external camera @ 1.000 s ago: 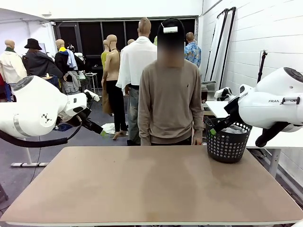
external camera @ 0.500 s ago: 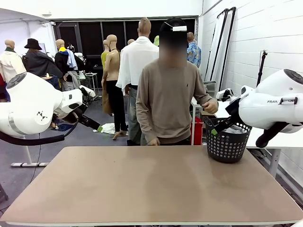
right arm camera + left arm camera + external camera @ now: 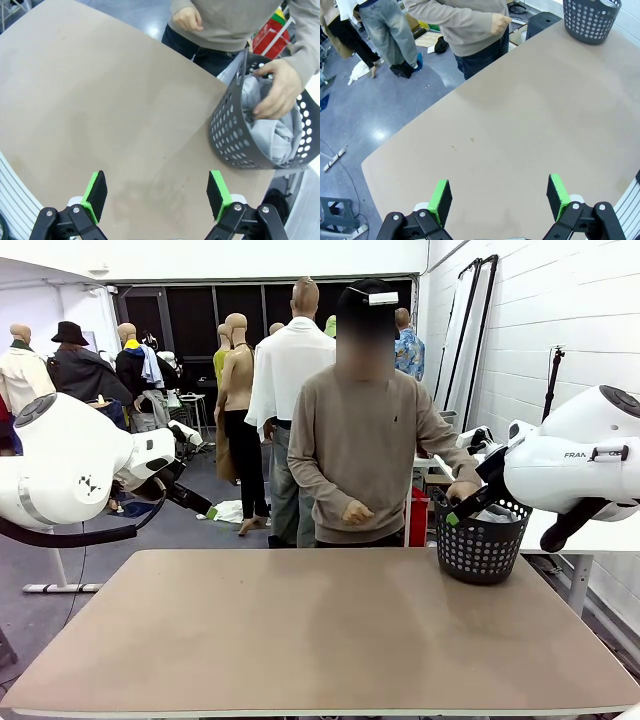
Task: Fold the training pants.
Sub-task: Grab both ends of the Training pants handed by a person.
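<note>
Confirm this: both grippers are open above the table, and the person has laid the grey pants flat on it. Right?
Not quite. The right wrist view shows the grey pants in the basket, with the person's hand on them. Both the left gripper and right gripper are open above the table.

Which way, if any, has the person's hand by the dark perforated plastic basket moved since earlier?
Yes. The person's hand rose from beside the brown table and went right, onto the dark perforated plastic basket.
</note>
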Robot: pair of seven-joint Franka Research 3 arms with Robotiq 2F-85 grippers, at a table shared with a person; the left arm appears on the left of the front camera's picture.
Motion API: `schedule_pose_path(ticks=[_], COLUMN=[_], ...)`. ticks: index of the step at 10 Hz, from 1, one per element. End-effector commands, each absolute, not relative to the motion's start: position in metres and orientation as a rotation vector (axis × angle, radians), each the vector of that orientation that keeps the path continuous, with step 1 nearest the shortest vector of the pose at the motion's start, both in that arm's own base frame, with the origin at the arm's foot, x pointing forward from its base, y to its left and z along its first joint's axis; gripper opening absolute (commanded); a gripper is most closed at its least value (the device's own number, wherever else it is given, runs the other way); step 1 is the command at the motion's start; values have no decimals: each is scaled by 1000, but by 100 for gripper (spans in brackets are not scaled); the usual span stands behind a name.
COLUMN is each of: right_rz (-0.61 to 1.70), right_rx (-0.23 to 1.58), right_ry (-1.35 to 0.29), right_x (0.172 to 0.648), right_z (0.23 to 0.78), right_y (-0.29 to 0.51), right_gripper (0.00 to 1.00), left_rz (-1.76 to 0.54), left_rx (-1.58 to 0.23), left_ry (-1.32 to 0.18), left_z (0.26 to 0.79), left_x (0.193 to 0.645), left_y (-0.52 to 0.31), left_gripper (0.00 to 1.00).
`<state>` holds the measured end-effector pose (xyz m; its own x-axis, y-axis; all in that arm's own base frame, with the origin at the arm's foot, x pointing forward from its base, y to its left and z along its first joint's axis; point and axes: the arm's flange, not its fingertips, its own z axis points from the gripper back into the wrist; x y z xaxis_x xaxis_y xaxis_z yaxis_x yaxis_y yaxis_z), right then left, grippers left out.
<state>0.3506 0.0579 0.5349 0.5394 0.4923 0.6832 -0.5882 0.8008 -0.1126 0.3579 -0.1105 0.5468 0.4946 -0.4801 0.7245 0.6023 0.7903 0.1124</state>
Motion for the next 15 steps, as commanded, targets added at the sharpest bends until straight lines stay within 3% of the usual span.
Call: schedule_pose_path(ticks=[1, 15], right_rz=[648, 648], right_rx=[142, 142], right_ry=[-766, -766], right_x=[351, 351], right_z=[535, 535], right_y=[58, 58], right_gripper=[100, 100], left_rz=[-661, -661], left_rx=[-169, -169], left_ry=[-824, -824], left_z=[547, 547], left_x=[358, 358], left_y=[-111, -111], left_gripper=[100, 100])
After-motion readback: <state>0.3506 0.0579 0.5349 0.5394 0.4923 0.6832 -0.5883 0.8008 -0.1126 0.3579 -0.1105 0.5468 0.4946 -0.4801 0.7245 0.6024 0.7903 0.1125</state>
